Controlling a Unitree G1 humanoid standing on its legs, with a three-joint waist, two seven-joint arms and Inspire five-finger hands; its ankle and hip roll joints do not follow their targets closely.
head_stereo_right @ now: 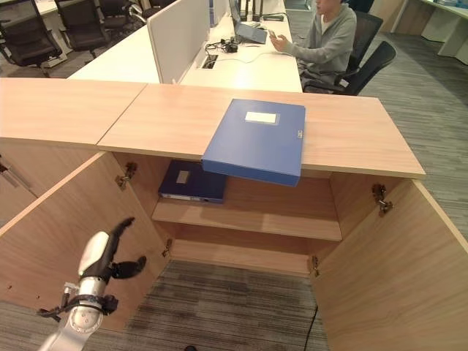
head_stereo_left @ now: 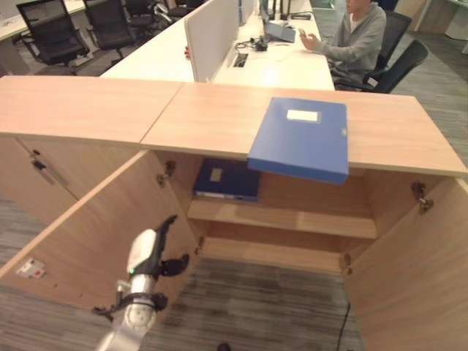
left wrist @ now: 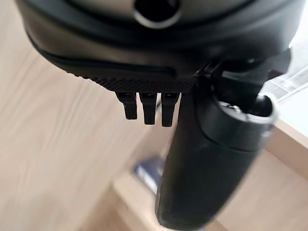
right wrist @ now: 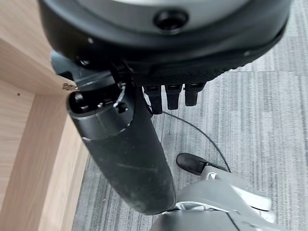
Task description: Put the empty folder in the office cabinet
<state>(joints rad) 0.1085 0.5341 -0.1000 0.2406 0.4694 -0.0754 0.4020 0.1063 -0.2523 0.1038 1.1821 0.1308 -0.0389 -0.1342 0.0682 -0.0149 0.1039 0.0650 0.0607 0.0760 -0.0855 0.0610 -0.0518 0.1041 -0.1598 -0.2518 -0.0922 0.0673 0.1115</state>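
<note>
folder: blue box file (head_stereo_left: 300, 137) on the cabinet (head_stereo_left: 219, 117) top, up and right of the left hand (head_stereo_left: 146, 256), overhanging
left hand: relaxed, empty
right hand (right wrist: 144, 144): fingers straight, empty
risk: a nudge could tip it off

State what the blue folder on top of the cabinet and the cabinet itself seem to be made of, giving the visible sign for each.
Blue folder: probably rigid plastic or coated board; smooth, uniform matte blue with crisp edges and a white label.
Office cabinet: likely wood-effect laminate board; pale regular grain runs across top, doors and shelf, with metal hinges inside.
</note>
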